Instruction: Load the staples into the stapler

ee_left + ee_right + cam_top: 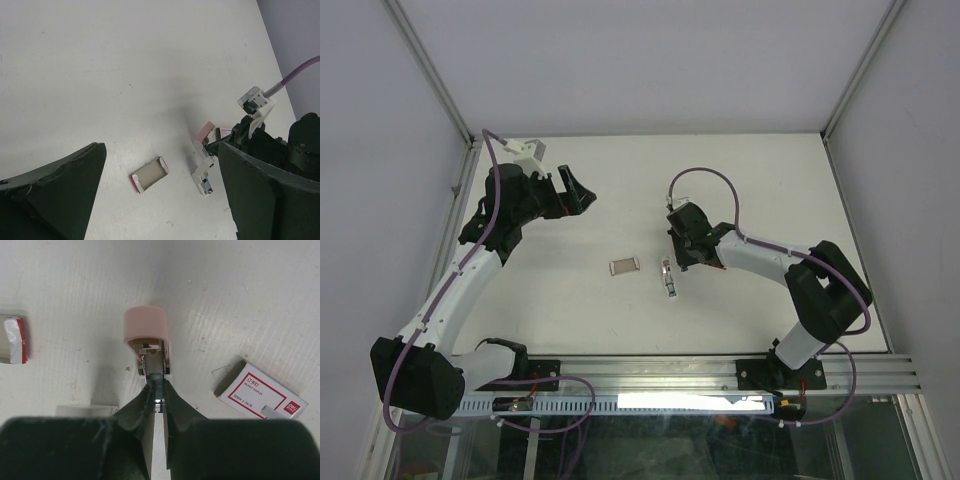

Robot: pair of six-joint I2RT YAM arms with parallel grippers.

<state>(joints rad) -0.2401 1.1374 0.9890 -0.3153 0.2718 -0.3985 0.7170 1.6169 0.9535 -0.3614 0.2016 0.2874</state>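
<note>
The left gripper (578,188) hangs wide open and empty over the 10 o'clock part of the table (760,180). The right gripper (156,388) is almost closed, its tips at a thin silvery rail of the stapler (146,327), whose pink cap sits at 12 o'clock from the fingertips. A red-and-white box (260,392) lies at its 4 o'clock. An empty (149,174), open box part with red-and-white ends lies on the table at the stapler's 9 o'clock, near but apart.

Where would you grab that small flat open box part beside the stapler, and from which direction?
Pinch the box part across its narrow width, closing on the two long edges, coming straight down from above. It lies flat and low on the table, so a sideways approach would likely just push it. The open left gripper is free.
</note>
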